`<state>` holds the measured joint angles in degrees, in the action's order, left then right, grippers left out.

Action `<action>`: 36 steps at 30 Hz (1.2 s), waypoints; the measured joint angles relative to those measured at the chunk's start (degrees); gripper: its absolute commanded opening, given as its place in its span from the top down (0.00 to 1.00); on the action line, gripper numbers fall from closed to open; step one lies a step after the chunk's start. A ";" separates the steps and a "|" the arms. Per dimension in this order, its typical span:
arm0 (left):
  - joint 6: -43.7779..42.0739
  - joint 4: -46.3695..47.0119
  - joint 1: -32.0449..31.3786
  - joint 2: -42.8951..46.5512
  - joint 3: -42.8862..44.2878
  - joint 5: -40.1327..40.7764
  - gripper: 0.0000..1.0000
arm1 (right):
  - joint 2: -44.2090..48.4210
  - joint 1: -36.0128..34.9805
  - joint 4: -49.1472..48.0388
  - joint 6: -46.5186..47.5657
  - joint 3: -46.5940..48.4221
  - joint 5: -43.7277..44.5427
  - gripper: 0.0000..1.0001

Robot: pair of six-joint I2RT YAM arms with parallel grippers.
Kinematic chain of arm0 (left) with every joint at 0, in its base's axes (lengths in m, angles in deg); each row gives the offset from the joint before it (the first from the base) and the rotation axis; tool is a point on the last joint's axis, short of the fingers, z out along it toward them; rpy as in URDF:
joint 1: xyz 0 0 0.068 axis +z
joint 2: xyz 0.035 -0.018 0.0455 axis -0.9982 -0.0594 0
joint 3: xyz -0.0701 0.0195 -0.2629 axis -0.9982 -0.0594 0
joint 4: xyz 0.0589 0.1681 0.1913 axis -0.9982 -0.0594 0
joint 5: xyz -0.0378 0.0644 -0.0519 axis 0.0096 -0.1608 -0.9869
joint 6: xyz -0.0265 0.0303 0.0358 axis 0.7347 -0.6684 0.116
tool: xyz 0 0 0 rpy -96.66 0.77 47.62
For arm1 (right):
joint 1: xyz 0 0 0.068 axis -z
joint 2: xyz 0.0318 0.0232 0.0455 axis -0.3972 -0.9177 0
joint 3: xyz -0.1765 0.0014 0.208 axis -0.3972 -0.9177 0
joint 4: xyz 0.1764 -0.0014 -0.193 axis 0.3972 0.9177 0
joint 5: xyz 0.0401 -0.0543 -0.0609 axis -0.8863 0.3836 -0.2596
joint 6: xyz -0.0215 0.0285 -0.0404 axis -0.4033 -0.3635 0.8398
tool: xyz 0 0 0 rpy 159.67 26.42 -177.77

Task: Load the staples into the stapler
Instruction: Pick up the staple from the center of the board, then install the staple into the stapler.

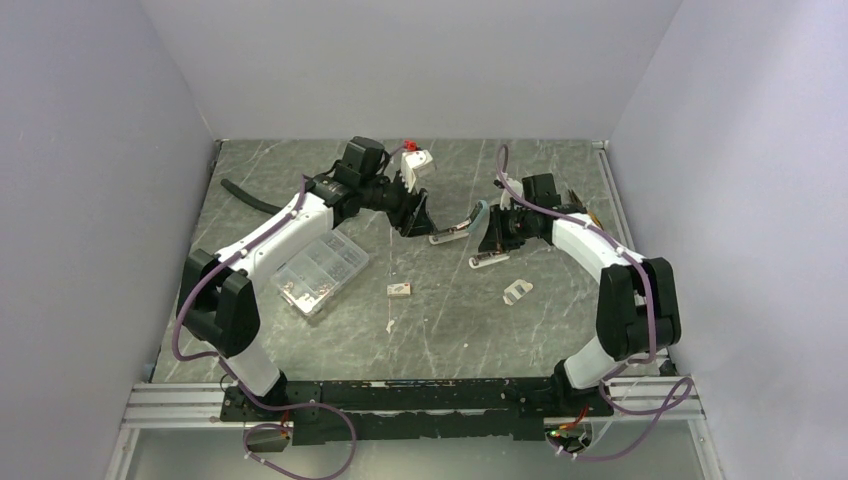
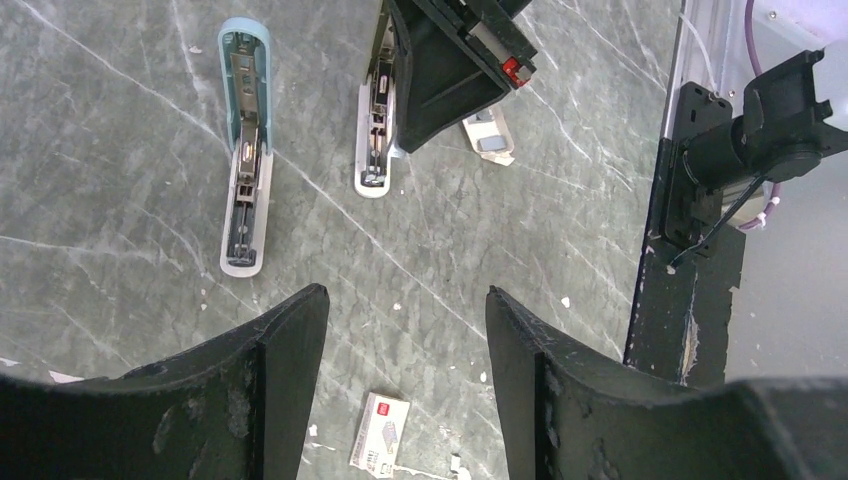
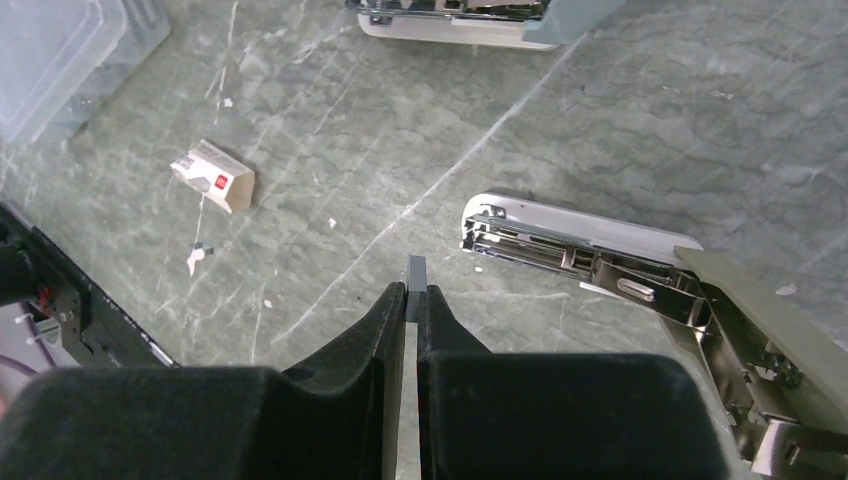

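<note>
Two staplers lie opened on the marble table. One has a pale blue top (image 1: 468, 224) (image 2: 245, 150). The other is white (image 1: 489, 260) (image 3: 575, 250) (image 2: 377, 140), its metal channel bared. My right gripper (image 1: 494, 236) (image 3: 416, 291) hovers just left of the white stapler, shut on a thin grey strip (image 3: 416, 272) that pokes out past its tips. The staples box (image 1: 399, 290) (image 2: 380, 436) (image 3: 212, 176), white with a red mark, lies flat on the table nearer the arm bases. My left gripper (image 1: 412, 224) (image 2: 405, 300) hangs open and empty above the table, with the box below it.
A clear compartment case (image 1: 320, 272) (image 3: 60, 50) sits at the left. A small white piece (image 1: 518, 291) lies right of the box. The white and red parts at the back belong to my left wrist. White scraps (image 3: 196, 258) dot the table. The black frame rail (image 2: 690, 230) borders the near edge.
</note>
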<state>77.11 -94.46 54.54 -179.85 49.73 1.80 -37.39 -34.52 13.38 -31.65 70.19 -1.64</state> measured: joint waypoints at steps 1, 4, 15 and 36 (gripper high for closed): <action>0.31 0.00 0.00 0.00 0.00 0.00 0.36 | -0.31 -0.09 0.15 0.00 0.22 0.33 1.00; 0.85 0.00 0.00 0.00 0.00 -0.04 0.36 | -1.38 -0.20 0.68 0.02 1.07 1.29 1.00; 1.49 0.02 0.00 -0.11 0.00 -0.28 0.36 | -5.07 -0.24 1.42 -0.33 1.88 2.49 1.00; 2.60 0.04 0.07 -0.13 0.00 -2.03 0.37 | -8.37 -0.24 1.92 -0.63 3.76 2.86 1.00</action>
<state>79.71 -94.42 54.61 -179.98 49.73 -0.23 -45.76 -34.76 15.30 -32.28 73.95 1.23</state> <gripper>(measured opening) 0.634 0.106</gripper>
